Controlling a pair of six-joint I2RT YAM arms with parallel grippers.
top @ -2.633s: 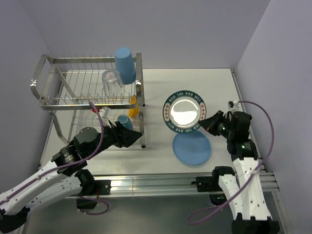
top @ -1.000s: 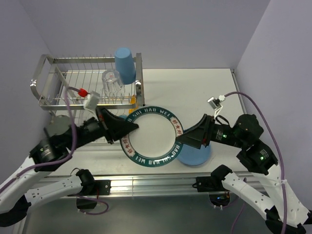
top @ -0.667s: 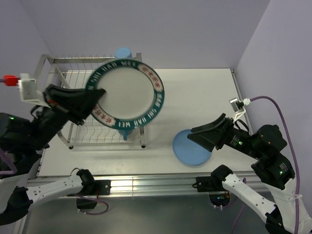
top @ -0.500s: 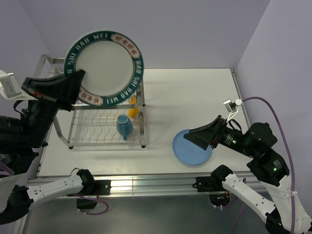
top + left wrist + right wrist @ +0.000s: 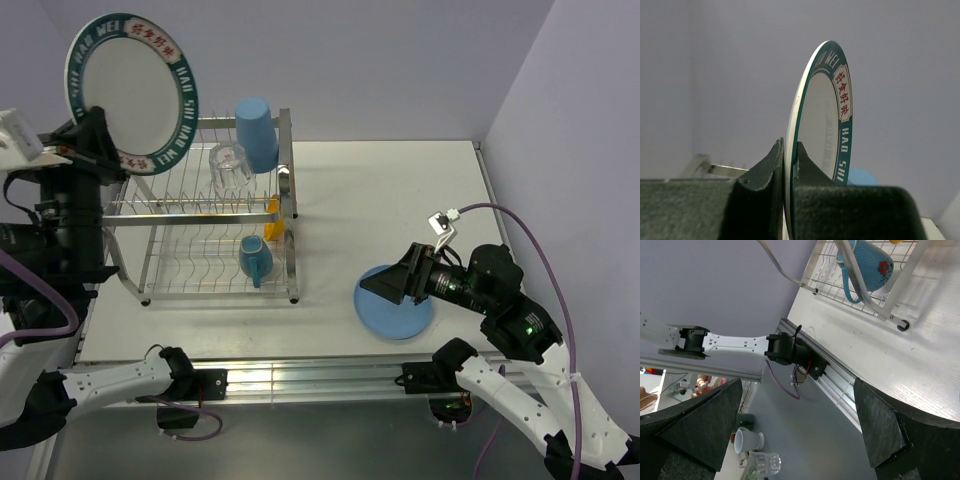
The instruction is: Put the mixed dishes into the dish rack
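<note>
Lifting higher than half a second ago, my left arm now has the patterned plate [image 5: 130, 90] further up and to the left. In the overhead view it now covers only the back left corner of the upper tier of the rack [image 5: 290, 180]. It shows against the back wall [image 5: 400, 60], over the rack's left end. The tumbler [image 5: 257, 132] and the glass [image 5: 228, 165] that it hid are visible again, both upside down on the upper tier. The right arm has drawn in a little and sits lower.

A white table [image 5: 400, 190] fills the space between plain lilac walls. The rack stands on its left half. A mug [image 5: 254, 258] lies on the lower tier, with a yellow bowl [image 5: 274, 222] on edge just behind it. The blue plate [image 5: 400, 318] lies flat near the front right, well apart from the rack.

My left arm is raised high. The left gripper [image 5: 95, 135] is clamped tight on the patterned plate's lower rim, and the plate stands nearly upright, seen edge-on from the wrist. My right arm is bent low and reaches left. The right gripper [image 5: 383, 285] is spread wide with nothing between its fingers. It sits over the far left edge of the blue plate, and it does not touch.
</note>
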